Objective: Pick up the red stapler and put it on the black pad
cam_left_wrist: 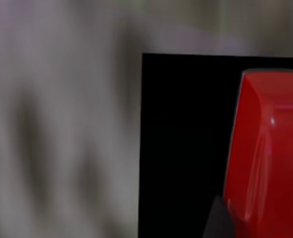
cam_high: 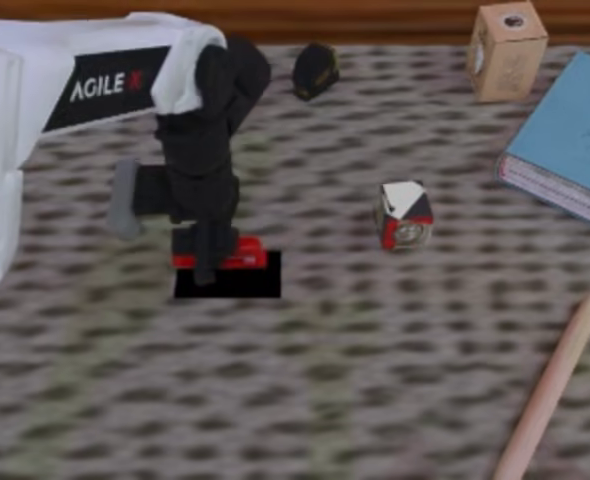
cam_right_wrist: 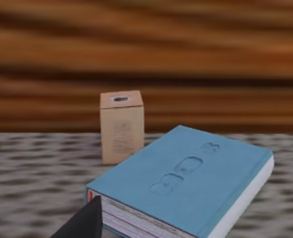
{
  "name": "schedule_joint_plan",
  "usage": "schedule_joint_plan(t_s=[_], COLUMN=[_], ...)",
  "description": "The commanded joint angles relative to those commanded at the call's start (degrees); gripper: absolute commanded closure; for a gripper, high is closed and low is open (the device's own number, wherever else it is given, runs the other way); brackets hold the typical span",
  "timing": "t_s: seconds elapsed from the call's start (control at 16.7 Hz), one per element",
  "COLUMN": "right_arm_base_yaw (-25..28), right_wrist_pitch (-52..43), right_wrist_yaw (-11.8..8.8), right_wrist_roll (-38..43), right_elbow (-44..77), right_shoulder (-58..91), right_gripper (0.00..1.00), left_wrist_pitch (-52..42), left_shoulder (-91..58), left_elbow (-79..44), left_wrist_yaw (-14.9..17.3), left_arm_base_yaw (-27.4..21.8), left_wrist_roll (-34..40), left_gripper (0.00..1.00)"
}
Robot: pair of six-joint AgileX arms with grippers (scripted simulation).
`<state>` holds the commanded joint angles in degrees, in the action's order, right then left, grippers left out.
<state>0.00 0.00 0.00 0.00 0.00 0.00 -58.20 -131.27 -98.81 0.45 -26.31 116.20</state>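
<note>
The red stapler (cam_high: 247,258) lies across the far edge of the black pad (cam_high: 237,284), left of the table's middle. My left gripper (cam_high: 207,264) reaches down onto the stapler's left half and is shut on it. In the left wrist view the red stapler (cam_left_wrist: 268,153) fills the right side over the black pad (cam_left_wrist: 183,144), with one dark fingertip (cam_left_wrist: 217,224) pressed against its side. Whether the stapler rests on the pad or hangs just above it does not show. My right gripper (cam_right_wrist: 87,223) is parked off the top view, near the blue book.
A red, black and white cube (cam_high: 405,215) sits right of the pad. At the back stand a small black tape measure (cam_high: 315,70) and a tan box (cam_high: 506,48). A blue book (cam_high: 573,135) lies at the far right, a wooden rod (cam_high: 550,390) at the near right.
</note>
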Motion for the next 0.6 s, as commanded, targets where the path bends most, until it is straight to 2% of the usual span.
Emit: schedule_joint_plan(t_s=[0.18, 0.6], right_arm_base_yaw=[0.00, 0.00], right_wrist_pitch=[0.00, 0.00], right_wrist_yaw=[0.00, 0.00], right_wrist_roll=[0.00, 0.00], right_elbow=[0.00, 0.00], right_shoulder=[0.00, 0.00], right_gripper=[0.00, 0.00], left_wrist_pitch=[0.04, 0.04], left_shoulder=[-0.01, -0.01], left_elbow=[0.04, 0.04], left_wrist_yaw=[0.00, 0.00], left_arm_base_yaw=[0.00, 0.00], left_wrist_roll=[0.00, 0.00], left_gripper=[1.00, 0.47])
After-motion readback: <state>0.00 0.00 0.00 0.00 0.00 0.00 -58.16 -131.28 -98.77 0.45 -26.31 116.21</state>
